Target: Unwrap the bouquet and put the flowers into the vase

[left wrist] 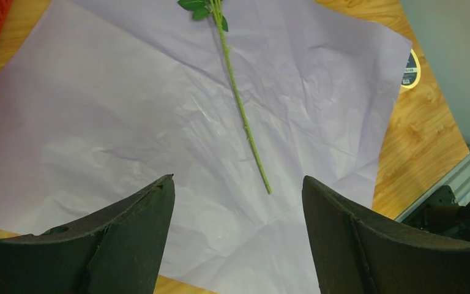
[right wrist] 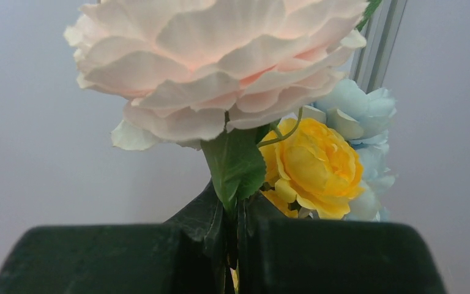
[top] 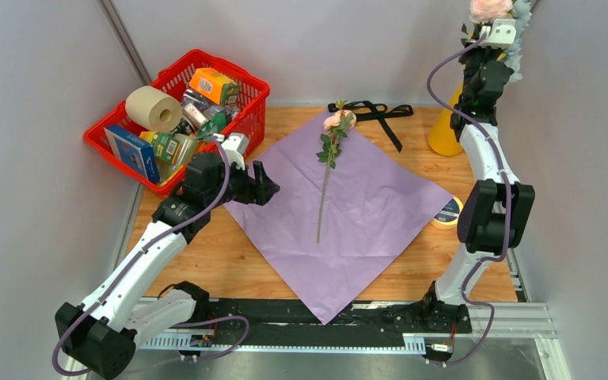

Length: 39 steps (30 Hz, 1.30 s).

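Observation:
The bouquet is unwrapped: its lilac paper (top: 364, 206) lies flat on the table, and the black ribbon (top: 380, 113) rests loose behind it. One pink flower (top: 338, 120) lies on the paper, its green stem (left wrist: 245, 122) pointing toward me. My left gripper (top: 267, 184) hovers open over the paper's left corner (left wrist: 128, 122), nothing between its jaws (left wrist: 237, 184). My right gripper (top: 487, 33) is raised high at the back right, shut on the stem (right wrist: 235, 226) of a pink rose (right wrist: 220, 55), with a yellow bloom (right wrist: 315, 162) and a pale blue one (right wrist: 358, 110) behind it. The mustard vase (top: 443, 134) stands below it, partly hidden by the arm.
A red basket (top: 206, 57) of packets and a beige paper roll (top: 153, 108) stands at the back left. A yellow tape ring (top: 447, 212) lies by the paper's right corner. Grey walls close in on both sides.

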Tool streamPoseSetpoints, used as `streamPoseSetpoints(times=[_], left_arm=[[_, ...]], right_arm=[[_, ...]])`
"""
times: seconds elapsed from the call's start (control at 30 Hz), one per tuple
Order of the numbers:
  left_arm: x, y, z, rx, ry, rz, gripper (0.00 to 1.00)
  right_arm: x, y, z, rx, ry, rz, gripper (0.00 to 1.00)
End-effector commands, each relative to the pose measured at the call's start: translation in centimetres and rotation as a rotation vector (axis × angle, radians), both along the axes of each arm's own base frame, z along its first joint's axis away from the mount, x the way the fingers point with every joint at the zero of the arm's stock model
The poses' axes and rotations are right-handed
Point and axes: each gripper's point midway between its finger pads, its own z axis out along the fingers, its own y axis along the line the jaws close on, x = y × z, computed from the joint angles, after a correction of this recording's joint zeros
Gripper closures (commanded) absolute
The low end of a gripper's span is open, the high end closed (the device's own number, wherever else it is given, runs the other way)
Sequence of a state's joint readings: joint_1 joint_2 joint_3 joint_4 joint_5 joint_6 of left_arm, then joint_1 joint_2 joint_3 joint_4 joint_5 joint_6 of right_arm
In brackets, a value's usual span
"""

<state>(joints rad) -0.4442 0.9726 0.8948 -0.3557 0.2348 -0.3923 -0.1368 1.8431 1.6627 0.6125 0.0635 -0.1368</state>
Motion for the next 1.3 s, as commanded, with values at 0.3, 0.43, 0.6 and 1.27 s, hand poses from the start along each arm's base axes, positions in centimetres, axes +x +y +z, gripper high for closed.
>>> streamPoseSetpoints(times=[0.3,0.43,0.6,1.27], left_arm=[[0.1,-0.2,0.5,-0.017,-0.024,-0.012,0.16],[0.1,-0.2,0.4,-0.017,-0.019,-0.013,0.16],[0.2,-0.3,0.4,-0.021,-0.018,-0.017,0.16],[0.0,-0.3,0.5,-0.020,-0.021,-0.019,0.16]], right_arm=[[-0.2,-1.5,-1.8,0.020,0.056,-0.042,1.00],[-1.3,-1.4,2.0,-0.029,0.009,-0.057,1.00],[-2.4,-1.2,4.4,-0.072,-0.028,-0.066,1.00],[-1.7,0.4,-0.2,-0.211,0.025,-0.005,1.00]])
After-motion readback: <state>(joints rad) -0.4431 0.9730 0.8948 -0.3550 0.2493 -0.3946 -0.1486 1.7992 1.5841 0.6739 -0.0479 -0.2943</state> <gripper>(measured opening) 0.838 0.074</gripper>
